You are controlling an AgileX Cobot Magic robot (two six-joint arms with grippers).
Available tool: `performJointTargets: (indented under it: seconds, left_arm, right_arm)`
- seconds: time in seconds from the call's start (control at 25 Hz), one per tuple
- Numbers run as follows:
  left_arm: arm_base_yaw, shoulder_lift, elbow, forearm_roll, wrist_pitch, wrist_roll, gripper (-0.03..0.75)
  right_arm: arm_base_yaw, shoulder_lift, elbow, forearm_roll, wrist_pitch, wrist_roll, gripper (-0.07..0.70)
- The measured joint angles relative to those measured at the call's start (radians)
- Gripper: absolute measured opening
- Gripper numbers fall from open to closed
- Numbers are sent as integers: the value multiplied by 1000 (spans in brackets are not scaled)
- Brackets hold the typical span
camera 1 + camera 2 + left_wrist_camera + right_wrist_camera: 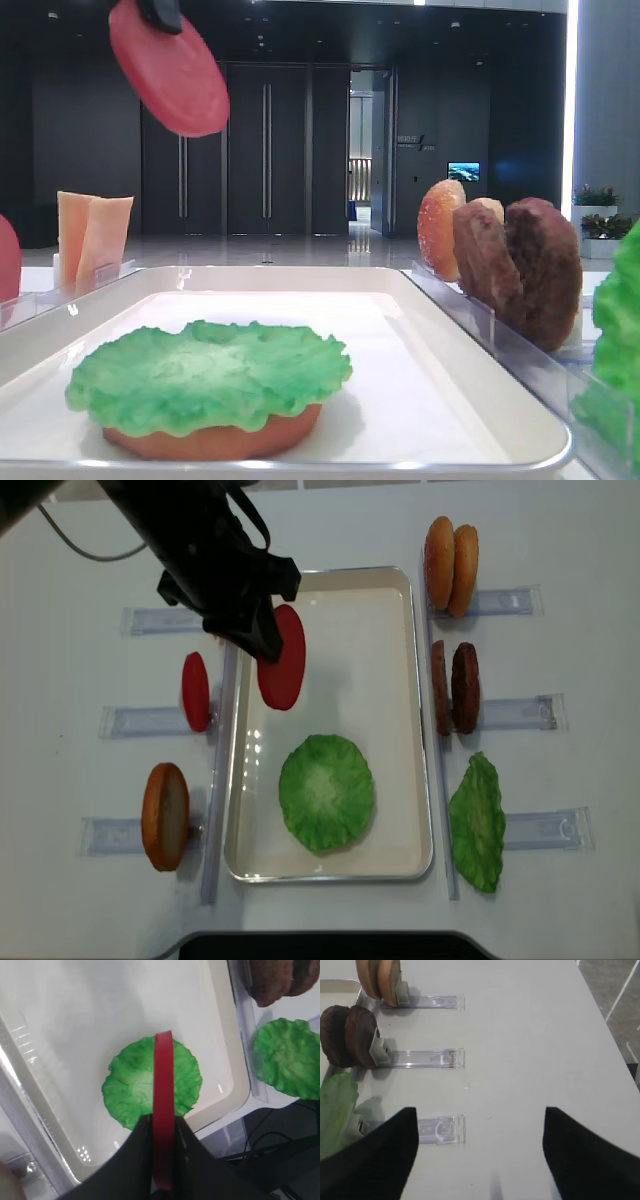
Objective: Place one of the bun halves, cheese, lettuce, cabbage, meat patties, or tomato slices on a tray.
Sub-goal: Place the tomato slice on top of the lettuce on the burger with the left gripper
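Gripping a tomato slice (pixel 281 658) edge-on, the left gripper (pixel 163 1130) has its dark fingers closed tight on either face of the disc; in the left wrist view only the slice's thin red rim shows, running up over the lettuce (pixel 152 1081) below. The gripper body itself is cut off at the top of the low exterior view, where just a black tip meets the tilted, smooth pink-red slice (pixel 168 66).

The lettuce, bright green with a ruffled wavy edge, lies flat in the tray (pixel 388 590), toward its near end. It covers a bun half (pixel 215 440), of which only an orange-tan rim shows beneath the leaf in the low view; from above the bun is fully hidden. The tray is white, glossy, with rounded corners and a raised rim.

The right gripper (pixel 479 1152) shows only as two black blurred fingers spread wide apart, nothing between them, over bare table near a clear acrylic rack (pixel 440 1129).

A second tomato slice (pixel 196 691) stands upright in a rack left of the tray. Two rough dark brown meat patties (pixel 453 687) stand on edge right of it. A second lettuce leaf (pixel 478 822) lies beside the tray's right rim. Pale-orange cheese (pixel 92 238) shows only in the low view, and a bun (pixel 165 816) stands at lower left.
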Motion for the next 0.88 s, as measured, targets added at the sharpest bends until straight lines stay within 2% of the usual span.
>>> performJointTargets:
  seconds: [0.4,0.64,0.76,0.88]
  left_arm:
    - [0,-1,34,-114,0,147,57]
    - [71,-2,163,-285,-3,312,57]
    - [107,-3,240,-334,-28,389,57]
    - [140,-3,321,-434,-54,519,57]
  right_arm:
    - [0,0,0,0,0,0,486]
    - [0,0,0,0,0,0,486]
    - [0,0,0,0,0,0,486]
    - [0,0,0,0,0,0,486]
